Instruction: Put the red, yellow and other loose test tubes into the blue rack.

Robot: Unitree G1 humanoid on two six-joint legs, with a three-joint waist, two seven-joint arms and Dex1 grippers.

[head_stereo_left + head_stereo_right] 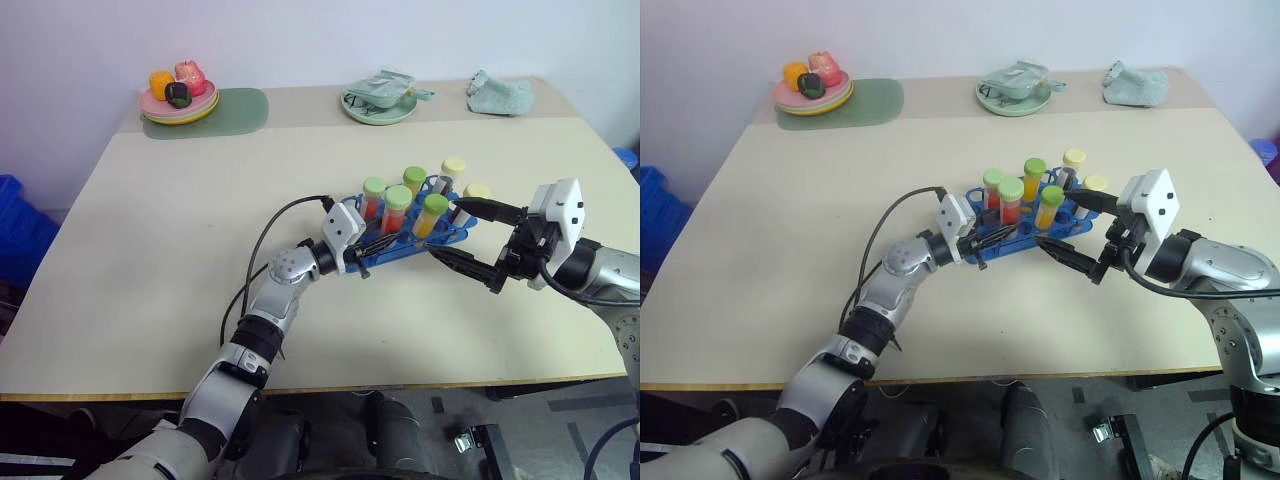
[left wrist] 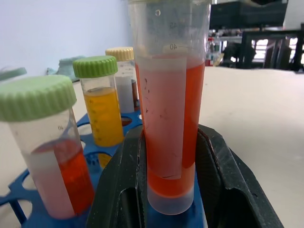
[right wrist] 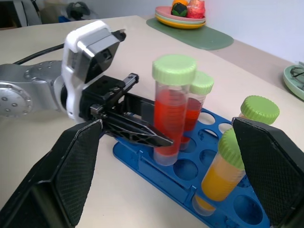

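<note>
- Left hand [image 3: 142, 130]: closed on the lower body of a red tube [image 3: 170, 121] with a green cap. The tube stands upright, its base held just above the near edge of the blue rack [image 1: 440, 237].
- Right hand [image 1: 468, 232]: fingers spread wide, holding nothing, hovering just beside the rack at its 4 o'clock corner.
- Rack location: centre of the table [image 1: 150, 260], slightly toward 3 o'clock. It carries several upright capped tubes, including a yellow tube [image 3: 219, 173] with a green cap and a second red tube [image 2: 52, 156] next to the gripped one.
- No loose tube is visible on the table surface; the task appears near completion, with seating and release of the gripped tube the probable remaining step.
- Risk 1: withdrawing the left hand before the fingers fully part would likely drag the tube, tilting it or lifting it out of its hole.
- Risk 2: the rack looks light. A sideways pull from either hand could slide or tip it, disturbing every seated tube.
- Risk 3: the right hand's lower finger [image 1: 462, 265] lies close to the rack edge; a forward move could strike the rack or the neighbouring caps.
- Risk 4: the tubes stand close together, so opening the left fingers may nudge the adjacent red tube.
</note>
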